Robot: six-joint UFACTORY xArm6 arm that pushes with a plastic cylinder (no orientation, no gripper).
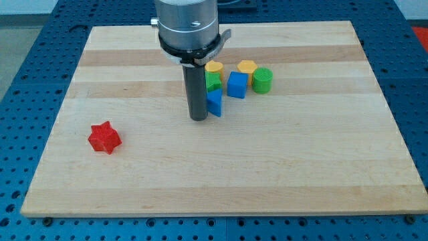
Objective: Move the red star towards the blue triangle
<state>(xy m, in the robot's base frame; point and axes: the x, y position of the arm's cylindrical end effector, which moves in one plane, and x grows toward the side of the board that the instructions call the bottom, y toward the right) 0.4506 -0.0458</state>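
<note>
The red star lies flat on the wooden board near the view's left edge, well apart from the blue triangle, which sits near the middle toward the view's top, partly hidden behind my rod and touching it.

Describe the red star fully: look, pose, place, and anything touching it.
The red star is a small, chunky block of matte red, plastic-looking material, with short blunt points and a flat top face. It lies flat on the wooden board, near the view's lower left, alone. Nothing touches it but the board. My tip stands well off to its right, beside the blue block at the edge of the cluster, so the star is not being pushed at this moment.
</note>
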